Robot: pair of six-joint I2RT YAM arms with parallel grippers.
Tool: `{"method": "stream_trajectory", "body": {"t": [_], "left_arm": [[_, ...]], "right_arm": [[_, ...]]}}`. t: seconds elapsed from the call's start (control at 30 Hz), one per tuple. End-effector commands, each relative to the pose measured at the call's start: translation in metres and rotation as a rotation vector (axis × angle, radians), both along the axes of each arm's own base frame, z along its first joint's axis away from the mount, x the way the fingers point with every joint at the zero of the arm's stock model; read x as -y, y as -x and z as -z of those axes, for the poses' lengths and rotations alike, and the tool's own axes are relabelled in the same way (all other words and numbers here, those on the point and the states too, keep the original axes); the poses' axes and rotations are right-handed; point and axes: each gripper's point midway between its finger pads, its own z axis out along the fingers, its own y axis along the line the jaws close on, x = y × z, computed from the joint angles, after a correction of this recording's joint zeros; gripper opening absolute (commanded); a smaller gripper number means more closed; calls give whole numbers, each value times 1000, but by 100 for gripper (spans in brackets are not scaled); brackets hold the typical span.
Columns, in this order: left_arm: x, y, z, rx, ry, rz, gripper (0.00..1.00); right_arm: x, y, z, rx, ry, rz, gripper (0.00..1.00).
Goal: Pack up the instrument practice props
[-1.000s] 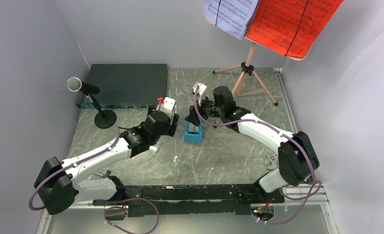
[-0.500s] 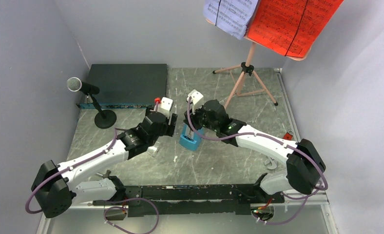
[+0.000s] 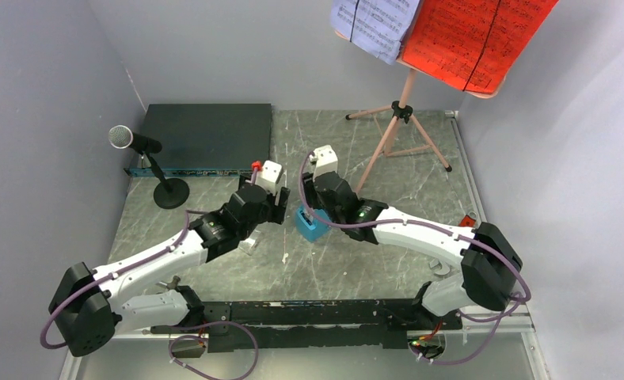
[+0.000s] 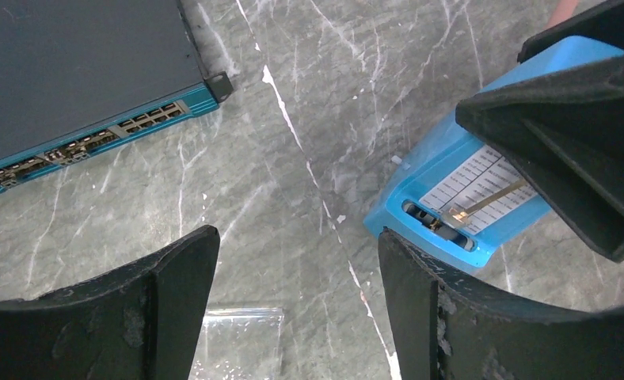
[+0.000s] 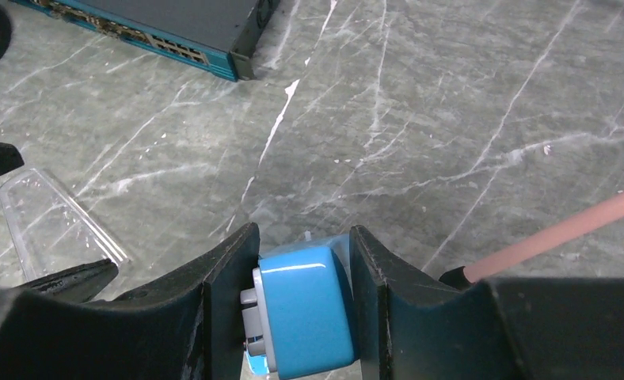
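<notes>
- The marble table [image 3: 348,269] carries everything; both arm bases sit at its near edge.
- The music stand [image 3: 398,127] is upright on its pink tripod at the far right. A red sheet [image 3: 475,36] and a lavender sheet [image 3: 376,24] lie side by side on its board, the lavender one on the left.
- The black box [image 3: 206,134] lies flat at the far left, with its blue port edge facing the arms.
- The left arm [image 3: 158,257] stretches low and diagonally from its base toward the middle of the table. The left gripper [image 4: 293,261] points more level than down over bare marble with its jaws spread wide and nothing between them.
- The right arm [image 3: 420,229] reaches in low from the right, its wrist turned toward the left arm. The right gripper [image 5: 302,245] is clamped on the metronome, one finger pressed to each side of its narrow blue top.
- The microphone [image 3: 135,142] stands on its round base just in front of the box's left end, its mesh head tilted to the left.
- The metronome [image 3: 313,226] is mid-table between the two wrists and tilted. Its scale face and wide base are turned toward the left gripper. I cannot tell whether the base touches the table.
- A clear plastic piece [image 4: 241,340] lies flat on the table under the left wrist, apart from the metronome.
</notes>
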Motion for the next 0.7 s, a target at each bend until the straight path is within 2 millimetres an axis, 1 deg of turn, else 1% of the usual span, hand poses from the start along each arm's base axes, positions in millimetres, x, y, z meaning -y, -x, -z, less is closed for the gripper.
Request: {"method": "stream_trajectory", "body": {"t": [0.0, 0.07, 0.13, 0.2, 0.3, 0.37, 0.47, 0.53, 0.67], "left_arm": [[8, 0, -20, 68, 66, 41, 79], [9, 0, -20, 72, 67, 48, 79], [8, 2, -19, 71, 67, 54, 79], [10, 1, -23, 86, 89, 54, 79], [12, 1, -22, 84, 90, 58, 79], [13, 1, -22, 84, 91, 64, 79], [15, 2, -22, 85, 103, 77, 79], [18, 3, -22, 85, 117, 88, 79], [27, 8, -24, 90, 149, 143, 79]], "right_arm": [[-5, -4, -19, 20, -58, 45, 46], [-12, -3, -29, 38, -76, -7, 59], [-17, -3, -42, 61, -77, -51, 69], [-23, -3, -57, 83, -78, -99, 76], [-24, -3, -76, 115, -93, -152, 86], [-16, -7, -84, 126, -117, -171, 92], [2, -9, -90, 131, -185, -219, 96], [15, -9, -88, 128, -233, -253, 97], [35, 0, -81, 134, -271, -307, 98]]}}
